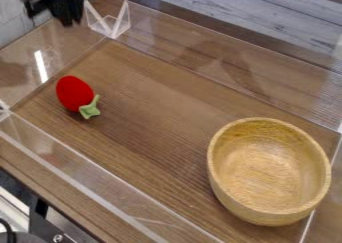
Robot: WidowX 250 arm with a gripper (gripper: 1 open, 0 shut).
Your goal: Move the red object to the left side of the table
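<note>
Wood-grain tabletop (154,132) fills the view, its round bowl (269,172) near right, seemingly just a bystander. Far left, the blurred tool (51,15) is closed, gripping nothing I can see; the red strawberry (75,92) lies at left, presumably where it was wanted.

Red object (76,92): small, matte red, rounded; lying on its side, not held
Leafy cap: light green, at its 5 o'clock end
Red object spot: on table, toward 9 o'clock of the view
Table (160,107): brown wood-grain top, flat, low clear walls along edges
</note>
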